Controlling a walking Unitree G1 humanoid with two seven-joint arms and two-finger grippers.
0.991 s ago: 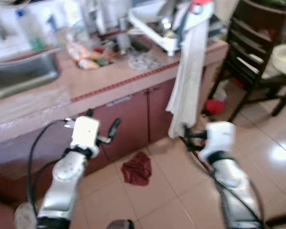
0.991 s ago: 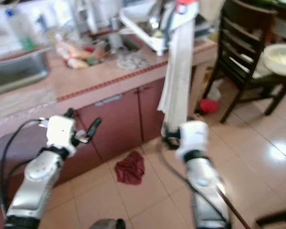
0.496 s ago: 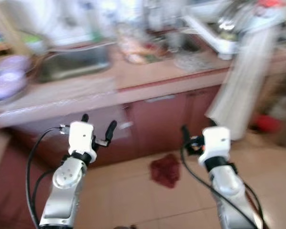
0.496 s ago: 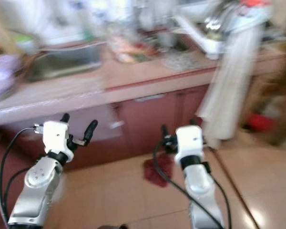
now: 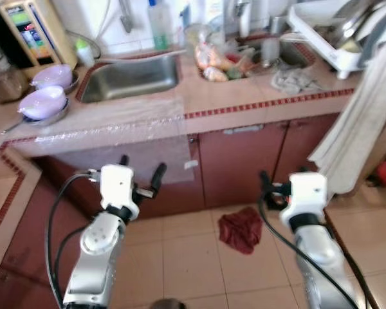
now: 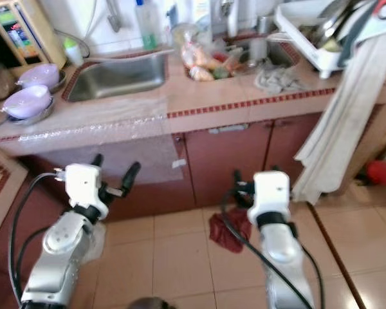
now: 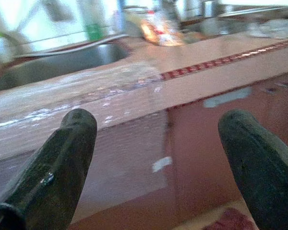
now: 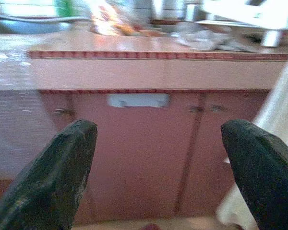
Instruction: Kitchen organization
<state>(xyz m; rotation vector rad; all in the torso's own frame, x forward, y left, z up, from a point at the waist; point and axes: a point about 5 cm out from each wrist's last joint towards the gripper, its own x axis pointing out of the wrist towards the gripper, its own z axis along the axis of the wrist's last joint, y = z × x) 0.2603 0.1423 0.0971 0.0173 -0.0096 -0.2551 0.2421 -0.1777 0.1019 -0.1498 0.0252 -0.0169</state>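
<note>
Claws, left (image 5: 140, 175) and right (image 8: 156, 177), both released, empty, pointing toward counter (image 5: 257, 96) with sink (image 5: 132, 77).

— At twelve o'clock?
— Pink-tiled table (image 6: 244, 106) with steel sink (image 6: 119, 76) set in, dish rack (image 6: 312, 35) toward one o'clock, pale towel (image 6: 338, 122) hanging off its edge.
— At ten o'clock?
— Two lilac bowls (image 6: 27, 103) on the table.
— Lower down?
— Left gripper (image 6: 113, 175) at eight o'clock, fingers spread wide, nothing between. Right gripper (image 6: 239, 187) at five o'clock, before red cabinet doors (image 6: 231, 161). Dark red rag (image 6: 228, 232) crumpled on the tiled floor (image 6: 167, 257), just beside the right arm.
</note>
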